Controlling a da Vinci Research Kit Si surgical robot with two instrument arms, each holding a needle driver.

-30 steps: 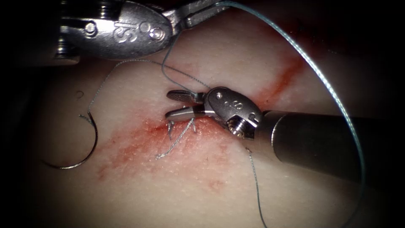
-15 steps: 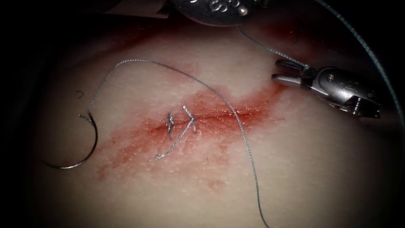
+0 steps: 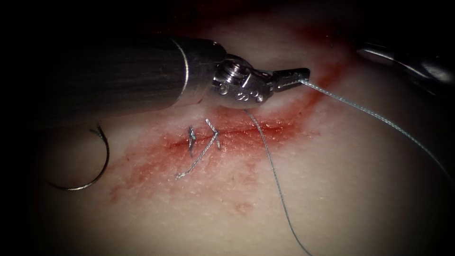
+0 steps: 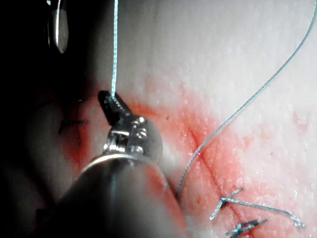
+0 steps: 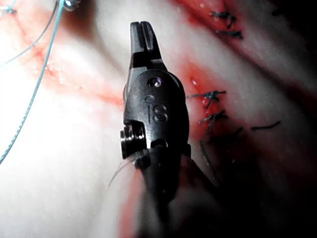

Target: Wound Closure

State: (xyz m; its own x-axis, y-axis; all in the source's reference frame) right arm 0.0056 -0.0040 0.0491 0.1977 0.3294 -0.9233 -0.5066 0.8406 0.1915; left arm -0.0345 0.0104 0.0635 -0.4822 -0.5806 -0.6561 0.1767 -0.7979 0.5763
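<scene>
1. Now the left hand (image 3: 303,76) lies across the endoscope view just above the cut (image 3: 246,129), its jaws pressed together on the thread (image 3: 369,113) at their very tip; the left wrist view shows the same pinch (image 4: 110,101).
2. From that pinch the thread runs in a loose curve toward the endoscope view's right and downward.
3. Another strand comes out from under the left hand's wrist, crosses the cut and trails down over the tissue (image 3: 341,189) below it.
4. The right hand (image 3: 407,59) sits at the endoscope view's upper right edge, well apart from the cut; in the right wrist view its jaws (image 5: 141,34) are pressed together and hold nothing.
5. The needle (image 3: 95,166) lies loose on the tissue, well to the left of the cut's finished stitches (image 3: 204,142); neither hand holds it, and its curve rests on the surface, not in the tissue.
6. Red fluid (image 3: 156,161) stains the tissue along and below the cut.
7. A short cut end of thread (image 3: 189,168) slants down from the stitches.
</scene>
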